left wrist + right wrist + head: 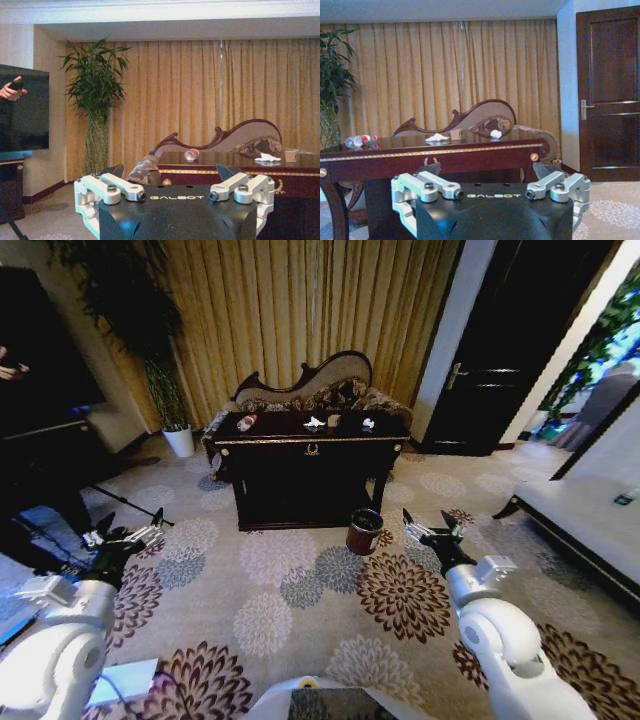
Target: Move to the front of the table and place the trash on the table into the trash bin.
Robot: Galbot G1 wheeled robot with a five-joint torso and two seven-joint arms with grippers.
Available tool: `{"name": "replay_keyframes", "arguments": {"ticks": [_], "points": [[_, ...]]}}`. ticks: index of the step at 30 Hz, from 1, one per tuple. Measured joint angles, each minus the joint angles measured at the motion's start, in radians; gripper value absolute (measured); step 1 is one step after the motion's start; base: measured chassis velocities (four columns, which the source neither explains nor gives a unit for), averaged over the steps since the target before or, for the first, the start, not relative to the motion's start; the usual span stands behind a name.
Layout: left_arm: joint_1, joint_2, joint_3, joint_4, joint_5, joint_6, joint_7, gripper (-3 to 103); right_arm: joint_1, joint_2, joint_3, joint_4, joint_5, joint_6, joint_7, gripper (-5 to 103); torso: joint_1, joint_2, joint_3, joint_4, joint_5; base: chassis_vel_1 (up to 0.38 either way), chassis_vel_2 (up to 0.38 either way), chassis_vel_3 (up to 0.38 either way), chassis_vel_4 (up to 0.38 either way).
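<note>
The black table (310,475) with gold trim stands far ahead on the patterned carpet (300,610), in front of a carved sofa (330,385) and tan curtains (300,310); on its tabletop lie a clear plastic bottle (246,422) with a red cap at the left, a crumpled white tissue (314,423) and a small tan piece (334,421) near the middle, and another white tissue (368,424) toward the right. The reddish-brown trash bin (364,531) sits on the carpet just near of the table's right front corner. The left pincer (128,533) hovers above table height at the near left and the right pincer (430,528) at the near right, just right of the bin, both with jaws spread open and holding nothing.
</note>
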Motion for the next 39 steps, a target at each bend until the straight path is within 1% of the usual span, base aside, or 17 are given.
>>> {"name": "replay_keyframes", "arguments": {"ticks": [4, 14, 23, 29, 32, 39], "points": [[0.000, 0.000, 0.001, 0.000, 0.000, 0.000, 0.000, 100, 0.000, -0.001, 0.001, 0.001, 0.000, 0.000, 0.000, 100, 0.000, 0.000, 0.000, 0.0003, 0.0000, -0.067, 0.080, 0.077, -0.075], [0.001, 0.001, -0.002, -0.004, 0.000, -0.001, 0.001, 100, 0.001, -0.001, 0.000, 0.003, 0.000, 0.000, 0.000, 100, 0.000, 0.000, 0.000, 0.0001, 0.0001, -0.109, 0.090, 0.115, -0.068], [0.001, 0.001, -0.001, -0.009, 0.000, -0.001, 0.002, 100, -0.001, -0.001, 0.003, 0.004, 0.000, 0.000, 0.000, 100, 0.000, 0.000, 0.000, -0.0002, 0.0003, -0.135, 0.109, 0.124, -0.127], [0.005, 0.002, -0.005, -0.013, 0.000, -0.001, 0.002, 100, 0.003, -0.003, 0.000, 0.006, 0.001, 0.000, -0.001, 100, 0.000, 0.000, 0.000, 0.0004, -0.0001, -0.067, 0.114, 0.075, -0.103], [0.005, 0.001, -0.005, -0.013, 0.000, -0.001, 0.002, 100, 0.003, -0.004, 0.000, 0.006, 0.001, 0.000, -0.001, 100, 0.000, 0.000, 0.000, 0.0000, 0.0000, -0.089, 0.131, 0.087, -0.142], [0.006, -0.002, 0.000, -0.014, 0.000, -0.001, 0.002, 100, 0.003, -0.005, 0.000, 0.006, 0.002, 0.000, -0.001, 100, 0.000, 0.000, 0.000, 0.0001, 0.0004, -0.142, 0.131, 0.150, -0.125]]}}
